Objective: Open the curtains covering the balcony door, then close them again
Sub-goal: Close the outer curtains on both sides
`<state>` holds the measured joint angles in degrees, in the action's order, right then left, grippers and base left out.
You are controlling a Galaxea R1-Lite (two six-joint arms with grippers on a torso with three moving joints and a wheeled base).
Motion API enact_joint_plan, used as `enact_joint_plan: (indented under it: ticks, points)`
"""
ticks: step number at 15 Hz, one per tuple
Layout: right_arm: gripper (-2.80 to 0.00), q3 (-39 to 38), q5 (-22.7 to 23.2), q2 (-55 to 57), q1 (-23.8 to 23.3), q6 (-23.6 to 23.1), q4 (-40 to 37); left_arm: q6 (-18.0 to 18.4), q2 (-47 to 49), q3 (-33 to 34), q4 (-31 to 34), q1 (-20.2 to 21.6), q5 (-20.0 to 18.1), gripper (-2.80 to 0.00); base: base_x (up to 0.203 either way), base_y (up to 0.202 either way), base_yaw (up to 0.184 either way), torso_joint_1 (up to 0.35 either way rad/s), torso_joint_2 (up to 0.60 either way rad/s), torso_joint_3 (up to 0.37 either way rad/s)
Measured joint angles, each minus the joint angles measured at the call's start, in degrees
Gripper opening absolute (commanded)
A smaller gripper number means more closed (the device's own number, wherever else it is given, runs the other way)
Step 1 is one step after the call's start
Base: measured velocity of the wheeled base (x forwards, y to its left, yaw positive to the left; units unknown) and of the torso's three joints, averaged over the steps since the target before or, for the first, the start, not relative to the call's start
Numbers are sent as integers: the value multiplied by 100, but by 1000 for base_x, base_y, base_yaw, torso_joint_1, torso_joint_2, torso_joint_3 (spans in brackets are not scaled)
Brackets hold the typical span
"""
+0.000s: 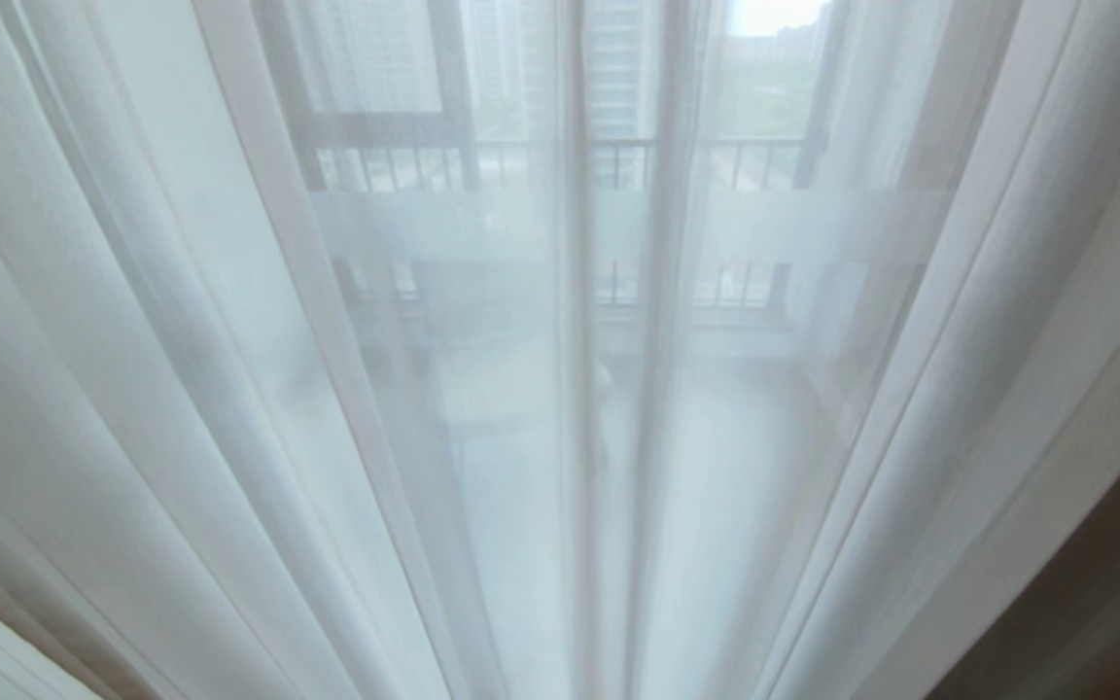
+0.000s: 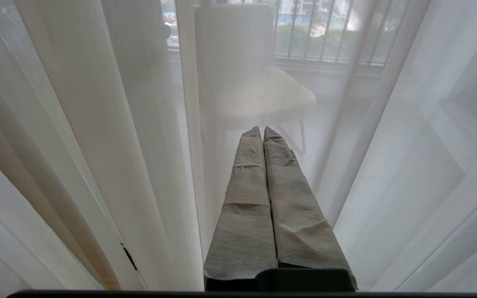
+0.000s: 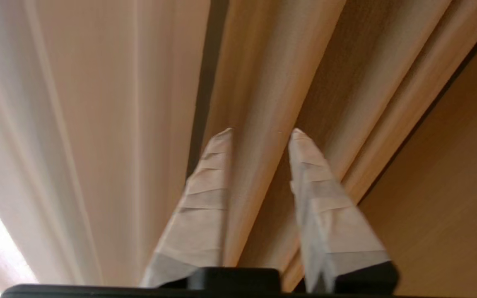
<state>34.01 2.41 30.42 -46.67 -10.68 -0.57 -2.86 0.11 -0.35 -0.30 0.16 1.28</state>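
Your right gripper (image 3: pixel 261 132) had its jaws apart, a vertical drape fold (image 3: pixel 259 82) between the tips mid-frame; your left gripper (image 2: pixel 262 129), jaws together, faced sheers (image 2: pixel 387 145); in the head view, sheers covered the balcony door (image 1: pixel 560 224).

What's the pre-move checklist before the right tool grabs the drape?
1. Right tool open: ok, fingers apart.
2. Beige drape fold lined up between its fingers: ok; contact: cannot tell.
3. Left tool shut, holding nothing: ok, facing the white sheers.
4. Sheers still drawn across the balcony door: ok.
5. Either arm in head view: not ok, neither shows.
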Motion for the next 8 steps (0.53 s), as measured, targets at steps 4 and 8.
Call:
enact_joint_plan:
  ticks: [4,8]
  points:
    - [0,52,-49,185,-228,-13,41,0,0,0,-2,0,1,-280,0,0,0,0,0,0]
    - [0,77,-426,535,-410,197,65,2,0,0,0,0,1,-280,0,0,0,0,0,0]
